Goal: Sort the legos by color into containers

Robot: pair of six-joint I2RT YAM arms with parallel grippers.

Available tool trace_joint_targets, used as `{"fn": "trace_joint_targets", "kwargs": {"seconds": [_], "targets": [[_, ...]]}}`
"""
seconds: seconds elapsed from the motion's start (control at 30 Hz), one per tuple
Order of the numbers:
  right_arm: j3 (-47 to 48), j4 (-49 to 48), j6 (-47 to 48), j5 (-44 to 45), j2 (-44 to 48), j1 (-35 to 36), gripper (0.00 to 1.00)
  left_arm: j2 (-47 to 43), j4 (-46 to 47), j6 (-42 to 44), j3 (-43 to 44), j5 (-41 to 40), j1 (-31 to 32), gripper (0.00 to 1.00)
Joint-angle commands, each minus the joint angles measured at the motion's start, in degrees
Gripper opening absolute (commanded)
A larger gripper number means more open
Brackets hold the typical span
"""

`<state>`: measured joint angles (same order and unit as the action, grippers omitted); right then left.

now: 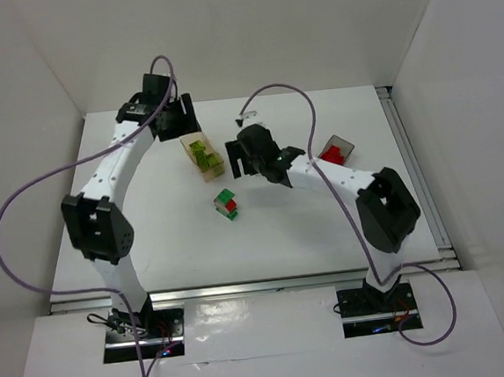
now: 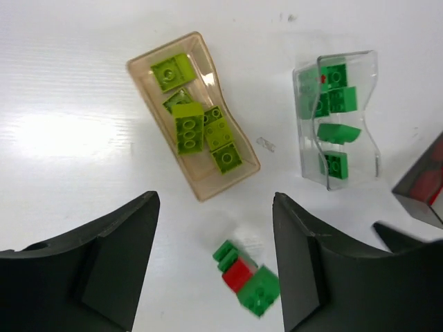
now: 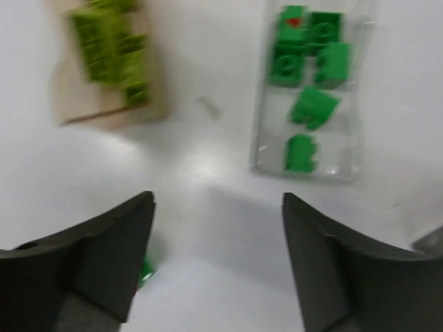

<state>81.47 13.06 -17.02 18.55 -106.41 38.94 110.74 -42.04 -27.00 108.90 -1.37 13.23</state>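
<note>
A green-and-red lego stack lies loose on the white table; it also shows in the left wrist view, below and between the open fingers. The orange-tan bin holds several yellow-green bricks. The clear bin holds several green bricks. The dark grey bin holds red bricks. My left gripper is open and empty, high above the table. My right gripper is open and empty, over the clear bin, which it hides in the top view.
The table's far edge and the white walls lie close behind the bins. The dark bin's corner shows at the right edge of the left wrist view. The right wrist view is blurred; a green speck shows by its left finger.
</note>
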Motion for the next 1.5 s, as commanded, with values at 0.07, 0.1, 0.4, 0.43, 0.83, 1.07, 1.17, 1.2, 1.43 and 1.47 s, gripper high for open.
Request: {"fn": "trace_joint_targets", "kwargs": {"seconds": [0.07,0.1,0.4,0.43,0.83,1.07,1.17,1.2,1.43,1.47], "targets": [[-9.48,-6.29,9.89,-11.41,12.71,6.93,0.94,-14.74,1.7,-0.59,-8.94,-7.25,-0.83,0.87],[-10.01,-6.29,10.68,-13.17,12.72,6.94,0.99,-15.28,1.18,-0.59,-9.93,-7.25,-2.15,0.92],[-0.45,5.56,4.81,-9.76,3.85,9.49,0.99,-18.37,-0.67,-1.12,-16.79,-5.85,-4.18,0.97],[1.74,6.27,4.02,-10.37,1.84,9.49,0.99,-18.37,-0.67,-1.12,-16.79,-5.84,-4.7,0.97],[8.0,12.33,-1.7,-1.78,-5.3,10.72,0.97,-18.89,0.38,-1.65,-19.07,-2.68,-4.71,0.93],[-0.69,15.5,-2.23,1.93,2.34,8.97,0.9,-18.37,1.61,-1.65,-19.08,0.31,-4.71,0.9],[-2.01,16.55,-3.1,1.24,5.51,8.96,0.9,-17.84,2.14,-1.65,-19.08,1.45,-4.19,0.9],[-2.02,16.56,-4.33,0.71,6.21,8.96,0.9,-17.84,2.14,-1.65,-19.08,1.45,-4.18,0.9],[-2.63,18.31,-19.86,0.97,6.74,10.19,0.86,-17.84,2.14,-1.65,-19.08,2.07,-3.65,0.89],[-2.63,18.32,-21.81,0.97,6.74,10.71,0.83,-17.84,2.14,-1.65,-19.08,2.07,-3.65,0.89]]}}
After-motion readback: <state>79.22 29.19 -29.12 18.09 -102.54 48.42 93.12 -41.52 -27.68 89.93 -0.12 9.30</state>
